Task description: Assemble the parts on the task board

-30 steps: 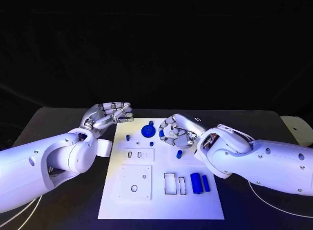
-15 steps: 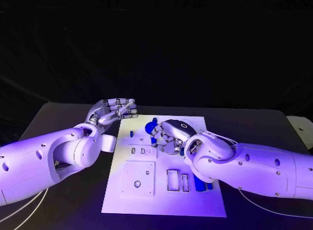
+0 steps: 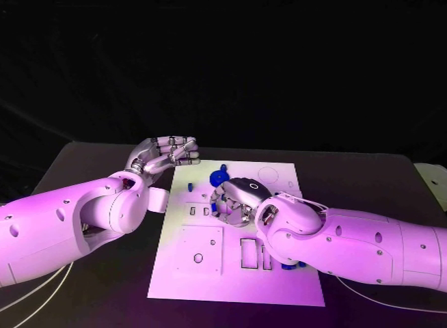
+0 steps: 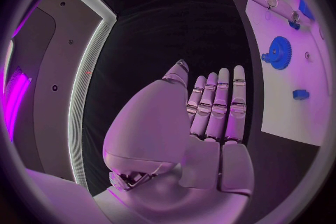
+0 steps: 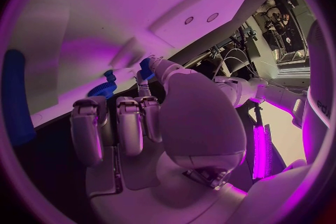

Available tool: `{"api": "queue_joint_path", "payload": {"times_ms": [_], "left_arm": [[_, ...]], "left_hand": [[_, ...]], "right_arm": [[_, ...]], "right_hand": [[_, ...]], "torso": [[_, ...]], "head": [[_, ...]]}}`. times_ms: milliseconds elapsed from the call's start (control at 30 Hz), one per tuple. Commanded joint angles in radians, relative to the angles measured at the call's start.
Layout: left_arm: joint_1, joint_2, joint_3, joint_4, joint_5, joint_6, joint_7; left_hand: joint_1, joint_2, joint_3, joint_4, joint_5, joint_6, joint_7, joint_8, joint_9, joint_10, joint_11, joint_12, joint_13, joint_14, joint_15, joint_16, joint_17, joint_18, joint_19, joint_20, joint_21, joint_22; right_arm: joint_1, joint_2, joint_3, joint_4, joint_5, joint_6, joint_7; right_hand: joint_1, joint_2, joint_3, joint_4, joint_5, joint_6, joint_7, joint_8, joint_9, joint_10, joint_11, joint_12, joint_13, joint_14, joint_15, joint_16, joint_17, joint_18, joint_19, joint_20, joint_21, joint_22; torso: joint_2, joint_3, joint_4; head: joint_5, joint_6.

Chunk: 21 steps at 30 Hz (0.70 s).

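The blue gear [image 3: 219, 178] stood in the far part of the task board [image 3: 234, 290], and the coming move, as I judged it, turned on 1 small blue part [image 5: 145, 66] just beside that gear on the robot's side. The right hand [image 3: 239, 198] hung over the board close to the gear, also on the robot's side of it, and was much the nearer of the 2 hands. In the right wrist view the small blue part was held in the hand, between the thumb and 1 fingertip. The other fingers [image 5: 129, 123] were curled in toward the palm, apart from the part. I could not tell which way the part's long axis ran, for it was too small and half hidden. The left hand [image 3: 167, 156] was off the board, out to the gear's left and a little farther from the robot. Its fingers were held out nearly straight, with nothing in them, and it stood well apart from the small part. Carrying the part therefore looked like work for the right hand alone.
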Motion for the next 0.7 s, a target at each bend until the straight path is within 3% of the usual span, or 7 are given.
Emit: {"api": "queue_joint_path", "payload": {"times_ms": [33, 700], "left_arm": [[0.001, 0.003, 0.001, 0.0, 0.0, 0.02, 0.005], [0.001, 0.004, 0.001, 0.0, 0.0, 0.021, 0.004]], "left_hand": [[0.008, -0.003, 0.005, -0.001, -0.004, -0.006, 0.031, -0.004, -0.001, 0.002, 0.002, -0.003, 0.0, -0.003, -0.001, -0.006, 0.001, 0.014, 0.005, -0.001, -0.004, -0.002], [0.008, -0.003, 0.005, -0.001, -0.004, -0.006, 0.031, -0.004, -0.001, 0.002, 0.002, -0.003, 0.0, -0.003, -0.001, -0.006, 0.001, 0.014, 0.005, -0.001, -0.004, -0.002]], "right_arm": [[-0.003, 0.006, 0.0, -0.006, -0.028, 0.033, -0.012], [-0.01, 0.015, -0.002, -0.02, -0.036, 0.074, -0.028]], "right_hand": [[-0.013, 0.001, 0.005, 0.001, -0.002, 0.004, -0.004, 0.068, 0.054, 0.054, -0.002, 0.003, 0.205, 0.106, -0.002, 0.003, 0.263, -0.011, 0.1, -0.005, 0.006, 0.254], [-0.028, -0.009, 0.004, 0.003, -0.017, -0.002, -0.002, 0.069, 0.054, 0.05, -0.001, -0.003, 0.201, 0.106, -0.001, 0.003, 0.263, -0.009, 0.095, -0.005, -0.002, 0.248]], "torso": [[-0.001, -0.0003, -0.0013], [-0.001, 0.0001, 0.0005]], "head": [[0.001, -0.002], [0.002, -0.004]]}}
